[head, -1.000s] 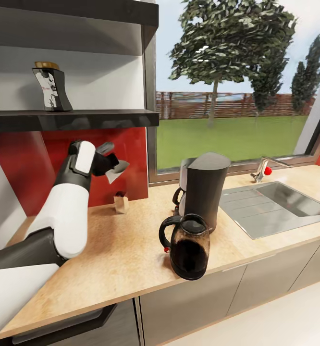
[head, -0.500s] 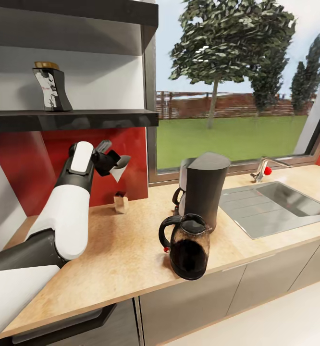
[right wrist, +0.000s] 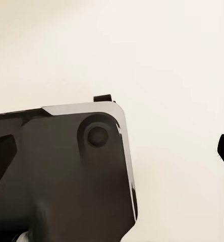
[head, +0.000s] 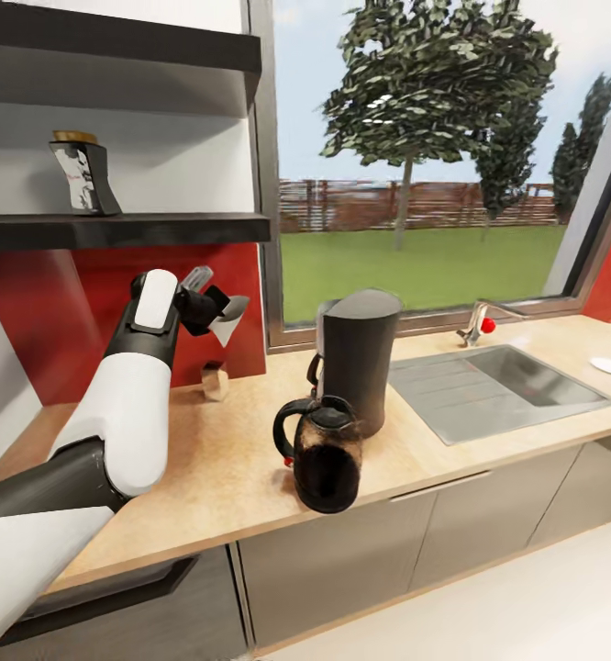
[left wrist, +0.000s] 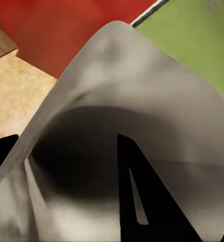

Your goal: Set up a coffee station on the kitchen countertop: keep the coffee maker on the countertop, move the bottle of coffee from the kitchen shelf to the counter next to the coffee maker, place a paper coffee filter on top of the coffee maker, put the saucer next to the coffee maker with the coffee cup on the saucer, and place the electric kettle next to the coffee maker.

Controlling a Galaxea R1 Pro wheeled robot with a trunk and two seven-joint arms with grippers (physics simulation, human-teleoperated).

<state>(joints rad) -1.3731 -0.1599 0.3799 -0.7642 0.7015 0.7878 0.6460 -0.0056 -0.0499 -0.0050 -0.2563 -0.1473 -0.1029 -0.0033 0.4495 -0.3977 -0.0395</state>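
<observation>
grey-white paper coffee filter (head: 225, 319), black coffee maker (head: 356, 353), dark kettle (head: 322, 453), speckled tan countertop (head: 223, 459), red backsplash (head: 76, 312).

Head camera high over countertop (head: 223, 459); left wrist close on paper filter (left wrist: 142, 116).

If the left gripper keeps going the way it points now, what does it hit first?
Probably the window frame or the glass beside it: the left gripper, holding the paper coffee filter, points toward the red backsplash's edge. Depth is uncertain.
</observation>
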